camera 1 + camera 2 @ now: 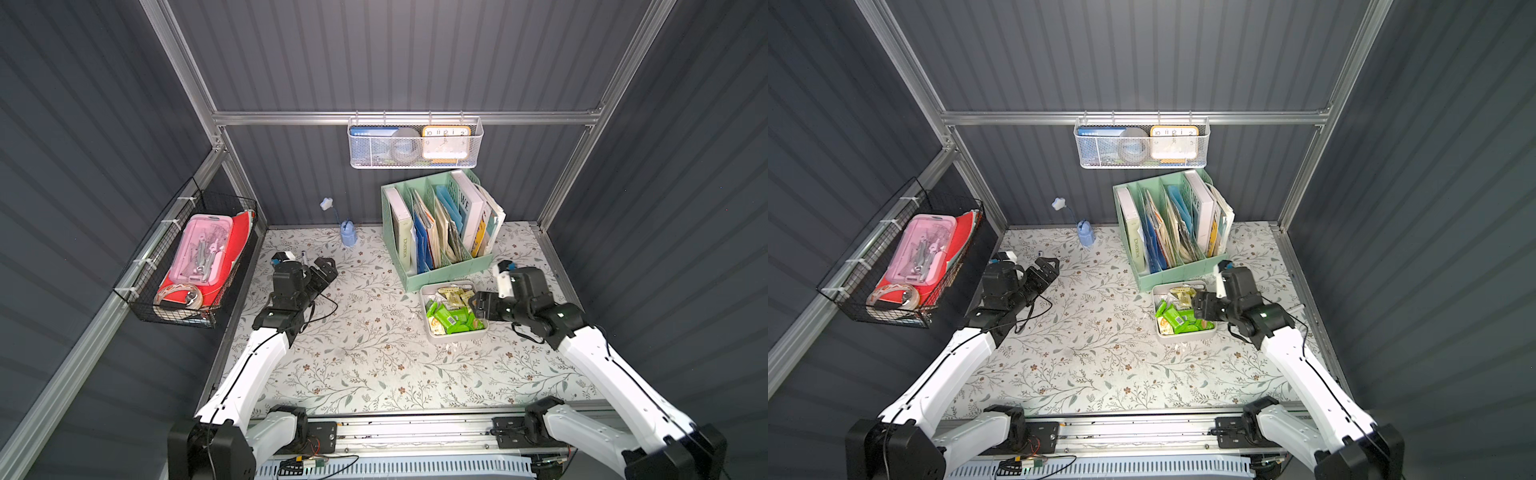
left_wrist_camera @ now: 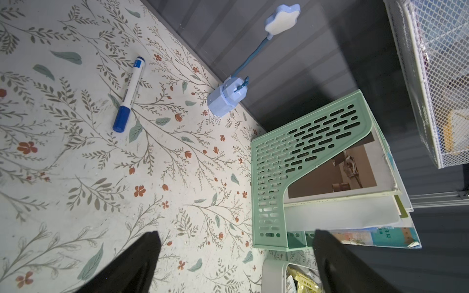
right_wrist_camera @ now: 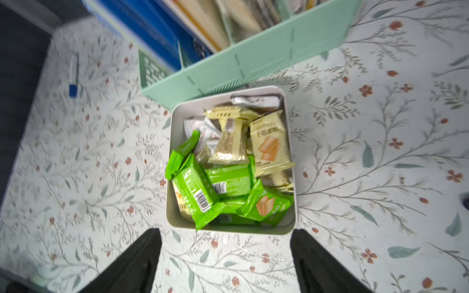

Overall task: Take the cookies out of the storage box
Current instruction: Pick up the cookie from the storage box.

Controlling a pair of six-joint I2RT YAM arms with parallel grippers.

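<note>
The storage box (image 1: 423, 300) (image 1: 1156, 308), a shallow light-grey tray, sits on the floral table in front of the green organiser. It is piled with cookies (image 1: 451, 319) (image 1: 1177, 321) (image 3: 228, 167) in green, pale yellow and whitish packets. My right gripper (image 1: 476, 306) (image 1: 1200, 310) (image 3: 225, 232) hangs open at the box's right rim, above the packets, with nothing between its fingers. My left gripper (image 1: 326, 268) (image 1: 1049, 266) (image 2: 236, 233) stands open over the table's left part, far from the box. In the left wrist view a corner of the box (image 2: 272, 274) shows with yellow packets (image 2: 303, 282).
A mint-green file organiser (image 1: 440, 272) full of books stands just behind the box. A blue marker (image 2: 129, 93) and a small blue lamp (image 1: 348, 235) lie at the back left. A white mesh basket (image 1: 415, 145) hangs on the rear wall, a black wire basket (image 1: 191, 257) on the left wall.
</note>
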